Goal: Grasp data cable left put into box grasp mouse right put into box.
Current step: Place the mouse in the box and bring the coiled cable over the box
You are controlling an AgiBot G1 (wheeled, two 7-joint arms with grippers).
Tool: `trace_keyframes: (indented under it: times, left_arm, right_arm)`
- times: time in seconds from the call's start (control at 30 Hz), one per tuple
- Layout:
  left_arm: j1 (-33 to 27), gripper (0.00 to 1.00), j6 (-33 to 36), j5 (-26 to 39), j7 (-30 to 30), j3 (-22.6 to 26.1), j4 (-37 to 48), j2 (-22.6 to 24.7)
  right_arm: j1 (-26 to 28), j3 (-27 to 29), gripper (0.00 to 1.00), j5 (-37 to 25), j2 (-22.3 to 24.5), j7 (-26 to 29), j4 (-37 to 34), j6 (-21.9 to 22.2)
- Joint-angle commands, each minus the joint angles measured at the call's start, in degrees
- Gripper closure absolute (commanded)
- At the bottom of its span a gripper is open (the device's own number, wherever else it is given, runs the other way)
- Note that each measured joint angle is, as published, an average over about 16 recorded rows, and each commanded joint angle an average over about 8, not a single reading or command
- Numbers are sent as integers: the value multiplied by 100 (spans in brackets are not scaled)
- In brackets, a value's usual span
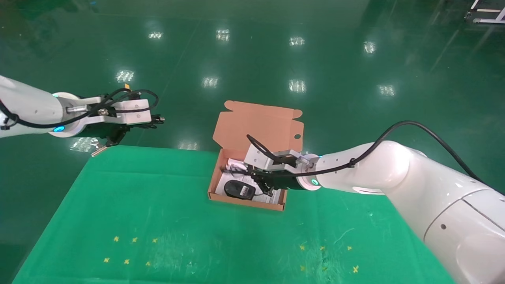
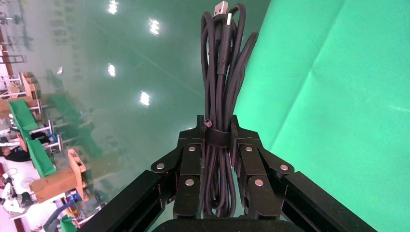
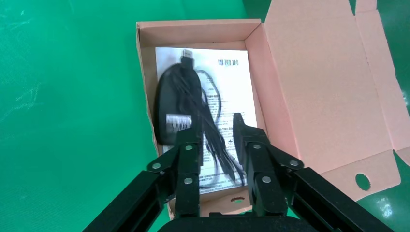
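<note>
Now mouse (image 1: 239,189) lies in box (image 1: 247,202).

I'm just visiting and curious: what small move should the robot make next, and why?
Probably lift the open right gripper clear of the box: the mouse already lies inside. The left gripper, off the table's far left corner, holds the data cable and needs room.

I see bright, even light from overhead. Ceiling lamps glare as white patches on the glossy floor (image 1: 252,51). Shadows on the cloth (image 1: 158,221) are faint. In my right wrist view the mouse (image 3: 176,108) is smeared with blur; the box (image 3: 314,87) stays sharp.
</note>
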Motion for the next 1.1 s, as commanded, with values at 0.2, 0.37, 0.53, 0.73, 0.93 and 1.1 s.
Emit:
trace_keyframes:
  times: [0.2, 0.37, 0.53, 0.73, 0.93, 1.1]
  left_arm:
    - [36, 100, -57, -45, 19, -3, -1, 34]
    - [239, 100, -468, -291, 181, -33, 111, 209]
    - [549, 100, -1262, -731, 660, -54, 567, 581]
    - [833, 100, -2145, -1303, 1530, -35, 1362, 1062]
    - [967, 100, -2772, -1844, 2456, -24, 2291, 1548]
    - [1043, 100, -3199, -2315, 3168, -11, 2869, 1840]
  right_arm:
    - [37, 95, 0, 123, 234, 8, 256, -8]
    - [144, 266, 0, 308, 660, -13, 566, -26]
    - [214, 391, 0, 397, 1264, -35, 962, -59]
    - [266, 431, 0, 356, 1879, 43, 1352, -90]
    - [320, 428, 0, 258, 2385, 195, 1672, -120]
    - [341, 429, 0, 204, 2778, 369, 1930, -159]
